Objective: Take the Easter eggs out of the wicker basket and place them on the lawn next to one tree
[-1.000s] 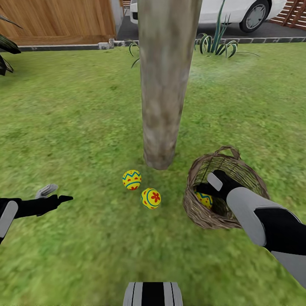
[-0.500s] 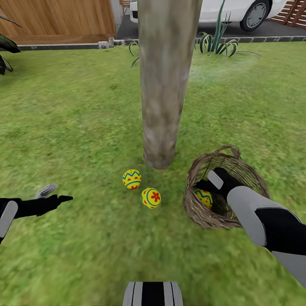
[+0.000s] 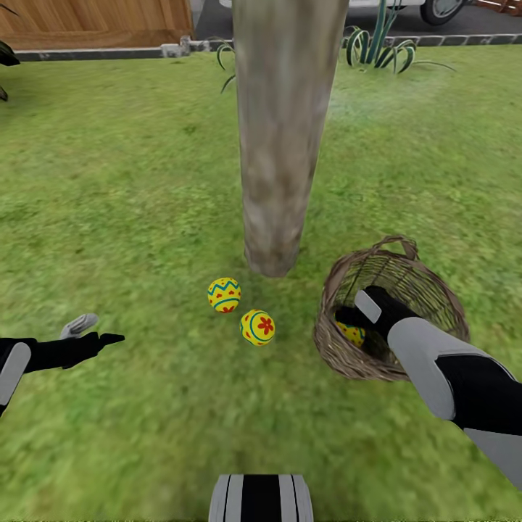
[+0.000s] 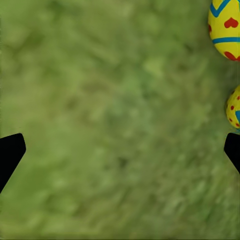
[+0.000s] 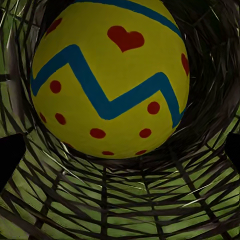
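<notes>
Two yellow Easter eggs lie on the lawn just in front of the tree. A third egg rests inside the wicker basket, right of the trunk. My right gripper reaches down into the basket. In the right wrist view it is open, with the egg close ahead of the fingertips on the woven floor. My left gripper hovers open over grass to the left; its wrist view has both lawn eggs at the edge.
A spiky plant grows behind the tree by a stone kerb, with a wooden fence at the back left. Open grass spreads left of the trunk and in front of my base.
The whole picture has slid upward, so the camera has tipped down. Against the basket's rim my right gripper sits slightly deeper, nearer the egg. Eggs and left gripper are unchanged.
</notes>
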Robot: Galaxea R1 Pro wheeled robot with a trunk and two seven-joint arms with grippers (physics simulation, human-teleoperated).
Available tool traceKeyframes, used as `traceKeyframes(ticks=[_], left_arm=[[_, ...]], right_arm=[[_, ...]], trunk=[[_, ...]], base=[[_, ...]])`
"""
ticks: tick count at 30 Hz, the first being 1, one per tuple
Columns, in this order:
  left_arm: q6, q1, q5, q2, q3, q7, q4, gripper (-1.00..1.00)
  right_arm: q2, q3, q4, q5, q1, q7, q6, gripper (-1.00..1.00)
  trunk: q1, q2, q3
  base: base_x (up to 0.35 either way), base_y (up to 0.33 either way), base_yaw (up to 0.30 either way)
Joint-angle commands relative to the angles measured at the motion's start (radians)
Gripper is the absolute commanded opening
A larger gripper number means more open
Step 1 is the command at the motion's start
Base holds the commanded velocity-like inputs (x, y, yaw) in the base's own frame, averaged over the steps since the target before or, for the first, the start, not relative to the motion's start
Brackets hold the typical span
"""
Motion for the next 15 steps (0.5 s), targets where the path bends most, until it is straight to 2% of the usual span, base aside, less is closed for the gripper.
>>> traceKeyframes(ticks=[1, 6, 11, 15], left_arm=[[0.005, -0.001, -0.006, 0.0, 0.002, -0.008, 0.0, 1.0], [0.005, -0.001, -0.004, -0.002, 0.002, -0.008, 0.001, 1.0], [0.004, -0.001, -0.003, -0.004, 0.001, -0.008, 0.012, 1.0], [0.004, -0.001, -0.002, -0.005, 0.001, -0.008, 0.015, 1.0]], right_arm=[[-0.001, 0.008, -0.002, -0.01, 0.0, -0.006, 0.005, 1.0], [-0.002, 0.008, -0.039, -0.01, 0.0, -0.006, 0.002, 1.0], [-0.002, 0.008, -0.041, -0.011, 0.0, -0.006, -0.066, 1.0], [-0.001, 0.008, -0.04, -0.011, 0.0, -0.006, -0.092, 1.0]], trunk=[[0.0, -0.001, -0.005], [0.0, -0.001, -0.005], [0.0, -0.001, -0.005], [0.0, -0.001, -0.005]], base=[[0.0, 0.0, 0.0], [0.0, 0.0, 0.0], [0.0, 0.0, 0.0], [0.0, 0.0, 0.0]])
